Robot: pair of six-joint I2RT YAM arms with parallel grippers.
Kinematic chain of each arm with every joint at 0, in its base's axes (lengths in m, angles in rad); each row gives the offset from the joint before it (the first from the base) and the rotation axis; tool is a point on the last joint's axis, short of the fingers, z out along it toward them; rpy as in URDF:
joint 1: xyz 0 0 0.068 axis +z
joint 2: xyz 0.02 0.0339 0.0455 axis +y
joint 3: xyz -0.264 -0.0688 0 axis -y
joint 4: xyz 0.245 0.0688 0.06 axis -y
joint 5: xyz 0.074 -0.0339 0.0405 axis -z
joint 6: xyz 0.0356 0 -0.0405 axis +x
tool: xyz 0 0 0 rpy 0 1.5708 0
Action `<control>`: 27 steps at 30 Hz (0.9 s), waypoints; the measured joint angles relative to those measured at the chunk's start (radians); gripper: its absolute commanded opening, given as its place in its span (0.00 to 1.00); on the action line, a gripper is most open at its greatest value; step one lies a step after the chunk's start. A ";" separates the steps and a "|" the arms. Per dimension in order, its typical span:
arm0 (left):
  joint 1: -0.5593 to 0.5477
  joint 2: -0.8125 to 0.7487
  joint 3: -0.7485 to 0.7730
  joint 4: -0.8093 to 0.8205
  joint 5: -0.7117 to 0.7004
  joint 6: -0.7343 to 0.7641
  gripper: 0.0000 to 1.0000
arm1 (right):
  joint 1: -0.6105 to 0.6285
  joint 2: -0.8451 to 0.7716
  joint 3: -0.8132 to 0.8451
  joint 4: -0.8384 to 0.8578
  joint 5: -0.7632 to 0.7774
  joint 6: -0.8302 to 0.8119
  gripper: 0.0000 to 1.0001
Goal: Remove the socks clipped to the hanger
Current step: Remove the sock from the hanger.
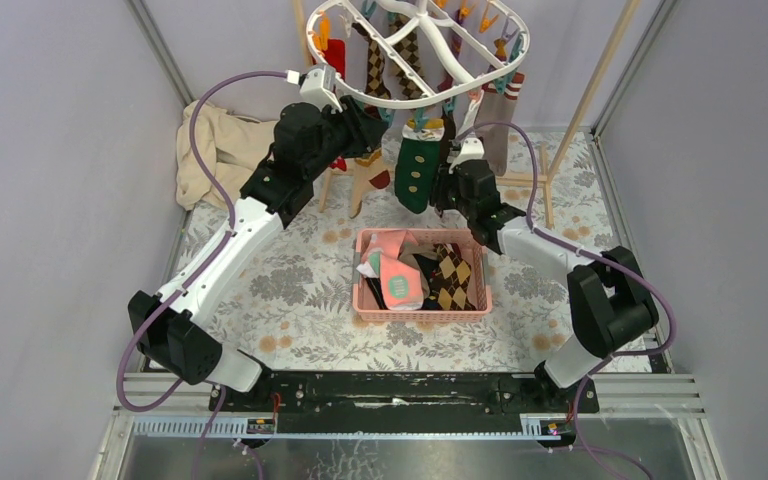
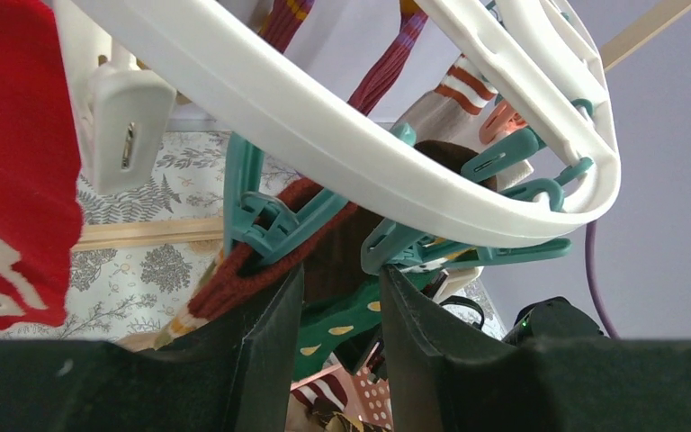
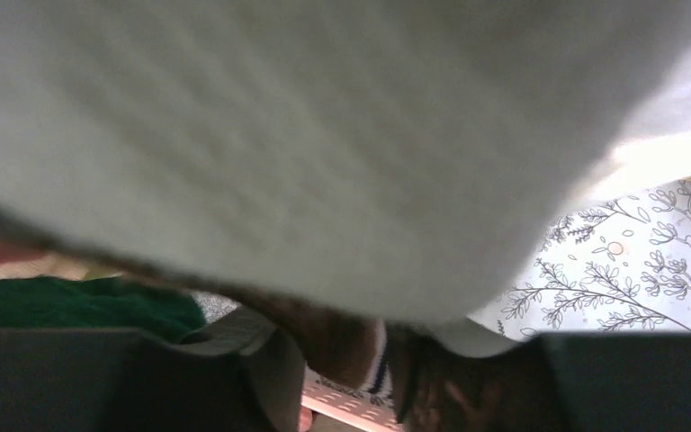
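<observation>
The white oval hanger (image 1: 415, 45) hangs at the back, its rim (image 2: 324, 117) filling the left wrist view. Clipped socks dangle from it: argyle ones, a striped one (image 1: 505, 110), a green dotted sock (image 1: 415, 170) and a red sock (image 2: 18, 162). My left gripper (image 1: 378, 122) is up under the rim, jaws apart (image 2: 342, 274) just below two teal clips (image 2: 270, 220); a brown sock (image 2: 333, 256) hangs beyond the tips, ungripped. My right gripper (image 1: 448, 168) is beside the green sock. Its view is blurred: a pale sock (image 3: 324, 135) covers it and a brown sock (image 3: 346, 346) lies between the jaws (image 3: 369, 378).
A pink slotted basket (image 1: 365, 300) holding several loose socks stands on the floral mat below the hanger. A beige cloth (image 1: 215, 150) lies at the back left. Wooden poles (image 1: 590, 90) lean at the back right, and grey walls close both sides.
</observation>
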 measured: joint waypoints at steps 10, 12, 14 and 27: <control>0.000 -0.011 -0.002 -0.013 0.001 0.001 0.47 | 0.000 -0.043 -0.040 0.026 0.047 -0.026 0.03; 0.000 -0.025 -0.008 -0.014 0.005 0.000 0.49 | 0.000 -0.097 -0.078 0.021 0.065 -0.030 0.03; 0.000 -0.045 -0.021 -0.016 0.013 0.000 0.51 | 0.000 -0.158 -0.108 0.014 0.082 -0.035 0.02; -0.002 -0.214 -0.147 -0.069 0.047 0.000 0.71 | 0.000 -0.467 -0.170 -0.109 0.056 -0.048 0.00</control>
